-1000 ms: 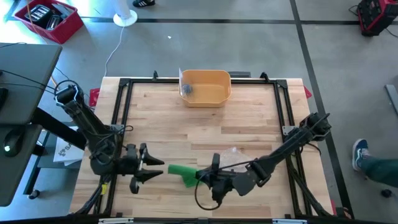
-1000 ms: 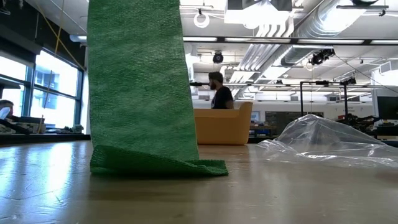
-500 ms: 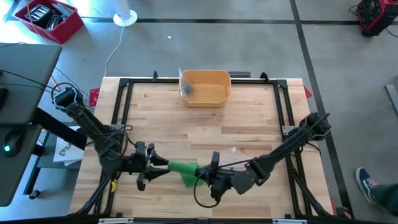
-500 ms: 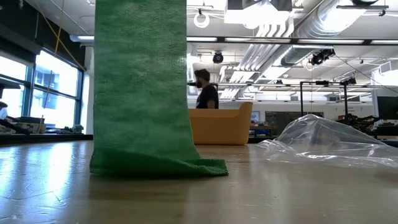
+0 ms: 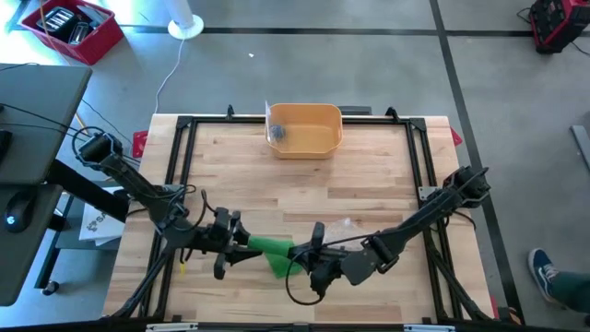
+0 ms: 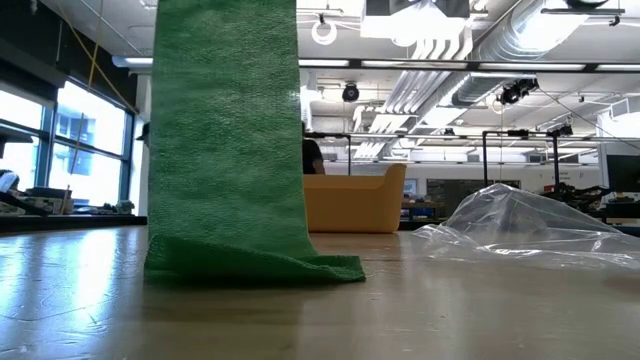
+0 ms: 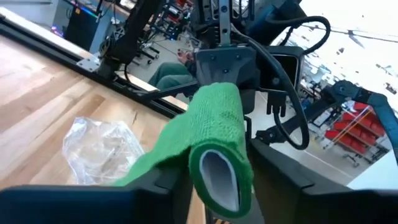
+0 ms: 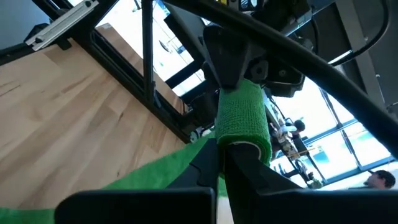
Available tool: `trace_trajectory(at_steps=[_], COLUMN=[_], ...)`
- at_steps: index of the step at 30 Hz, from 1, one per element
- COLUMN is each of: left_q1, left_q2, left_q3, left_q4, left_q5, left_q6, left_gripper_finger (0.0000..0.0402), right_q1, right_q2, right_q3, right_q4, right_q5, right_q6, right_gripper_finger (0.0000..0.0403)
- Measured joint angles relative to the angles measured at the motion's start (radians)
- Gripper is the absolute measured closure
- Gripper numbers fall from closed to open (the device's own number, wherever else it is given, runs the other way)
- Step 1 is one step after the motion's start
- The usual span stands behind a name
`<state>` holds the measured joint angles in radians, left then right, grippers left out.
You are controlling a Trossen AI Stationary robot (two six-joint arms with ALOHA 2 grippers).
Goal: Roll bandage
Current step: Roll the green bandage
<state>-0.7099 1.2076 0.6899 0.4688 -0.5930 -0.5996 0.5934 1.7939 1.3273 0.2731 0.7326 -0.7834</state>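
Two grippers meet at the soft, light green bandage (image 5: 270, 251): right fingers (image 8: 208, 163) pinched on it, left fingers (image 7: 180, 186) spread astride the roll; grip the stiffer core

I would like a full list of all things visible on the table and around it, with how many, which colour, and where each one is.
bandage: one, green, partly rolled, near the table's front edge, between the two grippers
plastic wrapper: one, clear, crumpled, on the table just behind the bandage
bin: one, yellow-orange, at the table's back edge, middle; something small and grey inside
table: one, light wood with a black frame
crate: one, red, on the floor beyond the table's back left corner
left gripper: one, dark, at the rolled end of the bandage, fingers on either side of it
right gripper: one, dark, shut on the bandage's other end
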Motion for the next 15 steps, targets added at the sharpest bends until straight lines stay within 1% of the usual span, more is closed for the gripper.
trace_trajectory(at_steps=[6, 8, 10, 11, 13, 15], left_q1=[0.001, 0.001, 0.002, 0.002, -0.003, -0.017], left_q2=[0.0, 0.0, -0.003, -0.007, -0.017, -0.027], left_q3=[0.0, 0.0, 0.0, 0.0, 0.0, 0.0], left_q4=[0.0, 0.0, -0.006, -0.013, -0.034, -0.07], left_q5=[0.029, 0.032, 0.049, 0.064, 0.08, 0.099], left_q6=[0.05, 0.051, 0.058, 0.067, 0.077, 0.075], left_gripper_finger=[0.0357, 0.0375, 0.0377, 0.0372, 0.0346, 0.0312], right_q1=[0.0, 0.0, 0.001, 0.003, 0.005, 0.004], right_q2=[0.0, 0.0, 0.0, 0.0, 0.0, -0.004], right_q3=[0.0, 0.0, 0.0, 0.0, 0.0, 0.0], right_q4=[-0.005, -0.007, -0.008, -0.008, -0.01, -0.015], right_q5=[-0.003, -0.002, 0.01, 0.026, 0.055, 0.068], right_q6=[0.049, 0.05, 0.066, 0.072, 0.09, 0.106], right_gripper_finger=[0.0397, 0.0399, 0.04, 0.04, 0.0401, 0.0401])
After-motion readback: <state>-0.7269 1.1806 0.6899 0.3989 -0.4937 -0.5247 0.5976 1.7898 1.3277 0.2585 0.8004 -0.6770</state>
